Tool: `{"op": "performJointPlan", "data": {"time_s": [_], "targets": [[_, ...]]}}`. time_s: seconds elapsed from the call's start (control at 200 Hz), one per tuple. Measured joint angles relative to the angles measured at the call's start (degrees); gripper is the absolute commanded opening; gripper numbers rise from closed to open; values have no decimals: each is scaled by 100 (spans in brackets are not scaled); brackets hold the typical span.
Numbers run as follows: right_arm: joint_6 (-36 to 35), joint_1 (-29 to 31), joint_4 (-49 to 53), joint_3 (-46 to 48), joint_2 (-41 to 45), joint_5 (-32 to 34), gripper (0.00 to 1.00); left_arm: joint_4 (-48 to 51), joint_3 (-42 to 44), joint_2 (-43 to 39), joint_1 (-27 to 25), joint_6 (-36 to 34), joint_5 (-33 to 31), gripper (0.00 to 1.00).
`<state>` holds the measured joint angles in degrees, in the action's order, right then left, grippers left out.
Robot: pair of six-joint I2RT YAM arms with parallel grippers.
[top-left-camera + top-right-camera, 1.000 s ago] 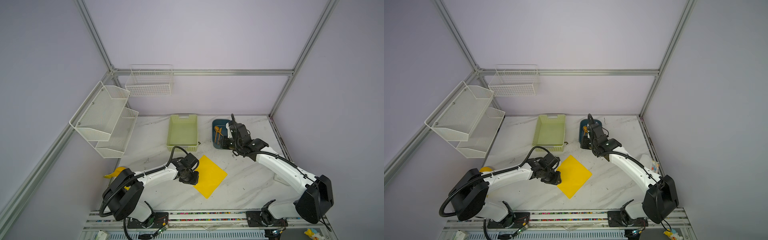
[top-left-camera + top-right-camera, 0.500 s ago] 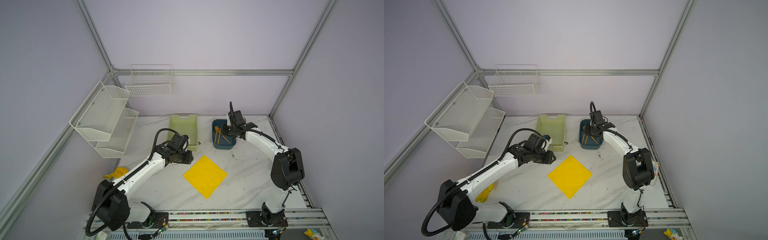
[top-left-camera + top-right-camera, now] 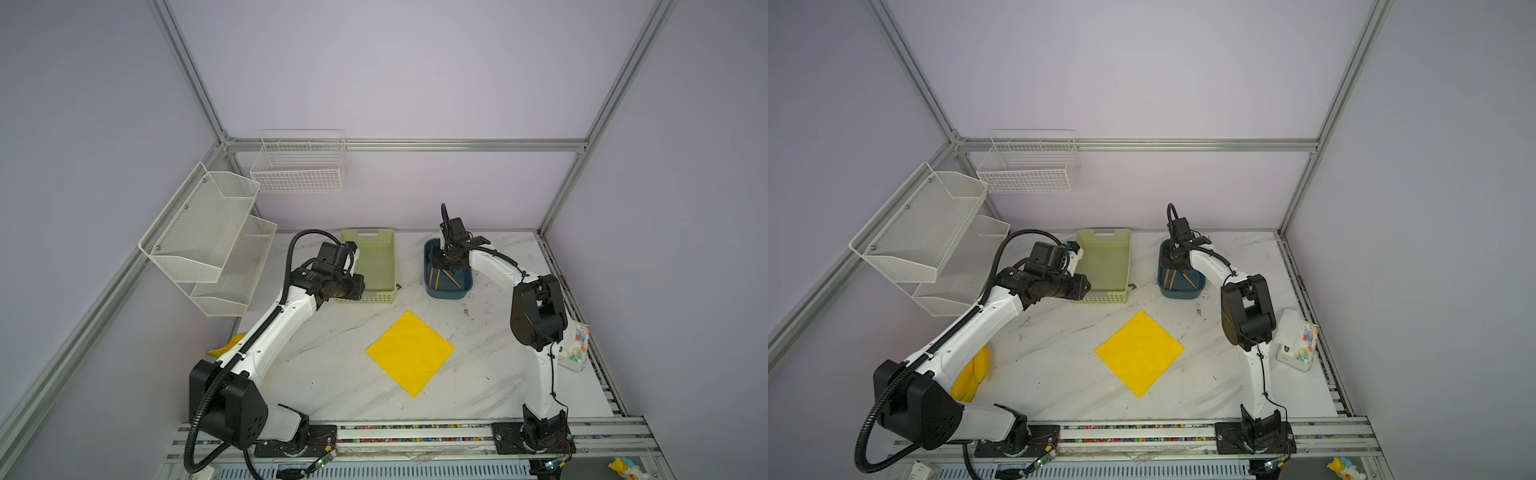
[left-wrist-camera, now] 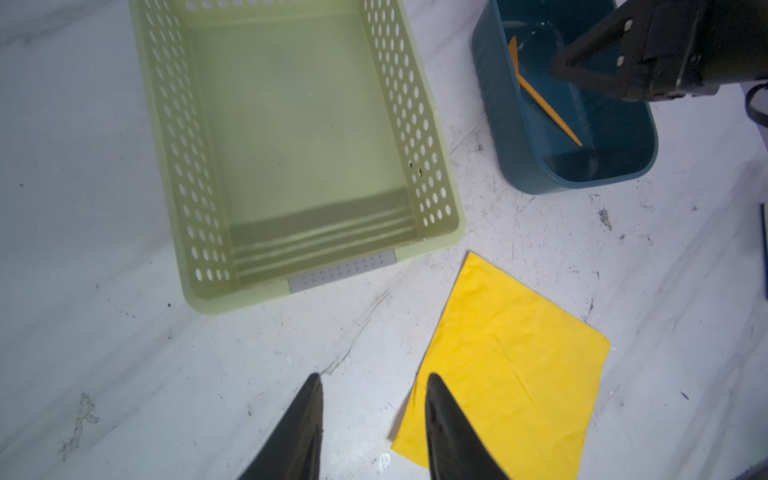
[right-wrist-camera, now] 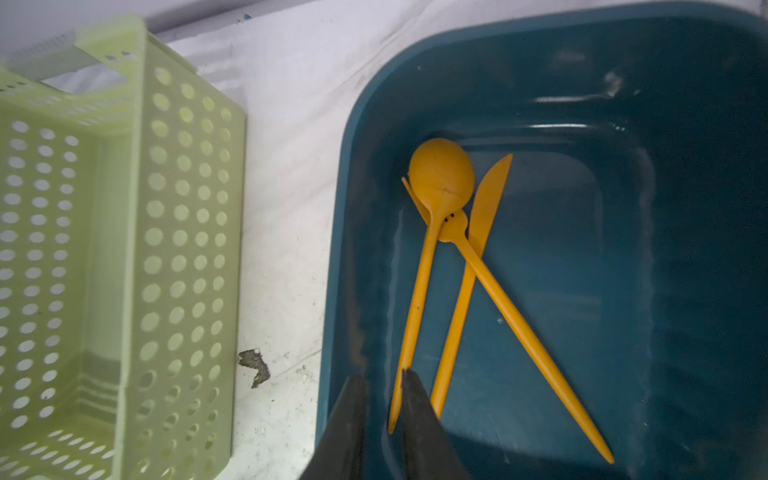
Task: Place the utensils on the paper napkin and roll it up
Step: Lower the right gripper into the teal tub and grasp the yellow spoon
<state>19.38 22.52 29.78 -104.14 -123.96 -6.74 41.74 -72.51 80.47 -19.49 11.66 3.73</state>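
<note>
The yellow paper napkin lies flat on the marble table as a diamond, with nothing on it. The utensils lie crossed in the blue tub: spoon, fork and knife. My right gripper reaches into the tub. Its jaws stand a narrow gap apart, and the spoon's handle end lies below that empty gap. My left gripper hangs open and empty above the table, between the green basket and the napkin's near corner.
The empty green basket stands left of the tub. White wire shelves and a wire basket hang on the walls. A yellow banana toy lies by the left arm, and a tissue pack at the right edge.
My left gripper rose from the napkin's left edge, moved back toward the green basket, and opened wider. The right arm folded upward, and its gripper stayed at the blue tub.
</note>
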Motion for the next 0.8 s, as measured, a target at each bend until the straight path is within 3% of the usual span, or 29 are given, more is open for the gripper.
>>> {"op": "performJointPlan", "data": {"time_s": [0.175,0.8], "targets": [[4,0,90,-297,-444,20,21,-595,289,-155,92,-192,-120,41],[133,-2,463,-1316,-1469,363,21,-1049,632,-369,149,-385,-243,42]]}}
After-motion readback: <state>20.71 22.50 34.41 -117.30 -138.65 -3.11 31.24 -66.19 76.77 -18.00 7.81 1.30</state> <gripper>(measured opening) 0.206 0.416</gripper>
